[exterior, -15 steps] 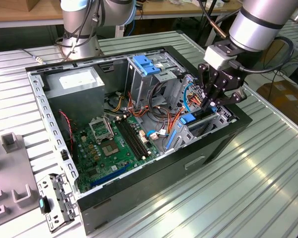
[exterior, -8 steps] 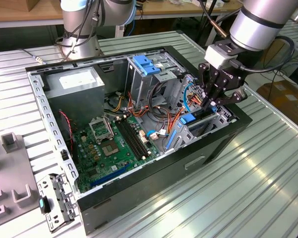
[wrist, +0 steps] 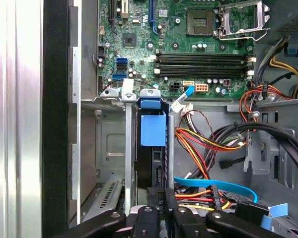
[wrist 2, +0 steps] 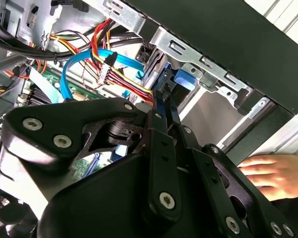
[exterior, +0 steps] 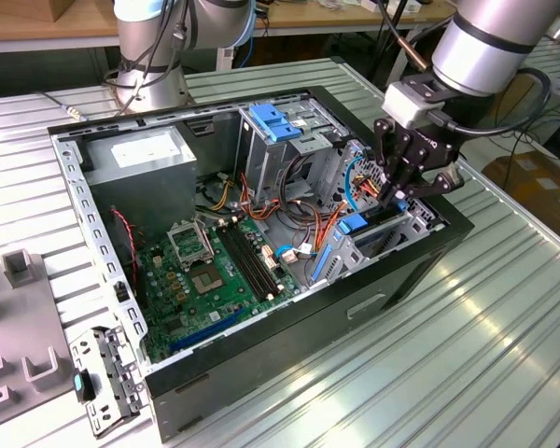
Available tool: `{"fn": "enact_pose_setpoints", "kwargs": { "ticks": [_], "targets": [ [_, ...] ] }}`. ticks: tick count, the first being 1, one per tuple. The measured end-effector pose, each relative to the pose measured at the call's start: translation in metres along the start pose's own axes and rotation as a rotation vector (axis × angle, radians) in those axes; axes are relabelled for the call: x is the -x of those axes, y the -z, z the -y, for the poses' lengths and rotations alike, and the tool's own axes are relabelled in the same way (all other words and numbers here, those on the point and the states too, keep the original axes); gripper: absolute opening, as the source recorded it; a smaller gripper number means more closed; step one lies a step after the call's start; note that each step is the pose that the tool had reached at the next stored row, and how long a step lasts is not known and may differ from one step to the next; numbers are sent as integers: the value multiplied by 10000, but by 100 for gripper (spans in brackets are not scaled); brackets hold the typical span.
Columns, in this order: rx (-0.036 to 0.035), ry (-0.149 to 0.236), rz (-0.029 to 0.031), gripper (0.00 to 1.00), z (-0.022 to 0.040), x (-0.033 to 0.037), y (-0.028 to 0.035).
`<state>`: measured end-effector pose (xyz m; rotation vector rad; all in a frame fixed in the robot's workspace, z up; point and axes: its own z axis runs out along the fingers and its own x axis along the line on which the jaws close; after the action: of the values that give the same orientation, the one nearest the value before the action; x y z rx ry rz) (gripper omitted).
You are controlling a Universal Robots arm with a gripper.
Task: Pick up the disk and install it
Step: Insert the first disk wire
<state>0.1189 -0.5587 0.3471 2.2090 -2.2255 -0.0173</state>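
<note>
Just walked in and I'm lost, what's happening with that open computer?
A robot arm's gripper is down at the drive bay of an open computer case, with its fingers closed around the disk, which stands on edge in the bay slot. A person's hand rests beside the case.

Robotics lab or electronics workshop.
An opened computer case [exterior: 261,271] lies on a ribbed metal table [exterior: 504,327]; wooden benches [exterior: 37,19] with cables stand behind, near a robot arm base [exterior: 154,56].

The disk [wrist: 153,148], blue-railed, stands on edge inside its bay.
</note>
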Motion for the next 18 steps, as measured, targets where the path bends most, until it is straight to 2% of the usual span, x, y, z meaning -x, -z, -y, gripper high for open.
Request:
{"fn": "enact_pose_setpoints", "kwargs": {
  "ticks": [14,18],
  "targets": [
    [2,-1,-1,17,0,13,-17],
    [2,-1,-1,17,0,13,14]
  ]
}}
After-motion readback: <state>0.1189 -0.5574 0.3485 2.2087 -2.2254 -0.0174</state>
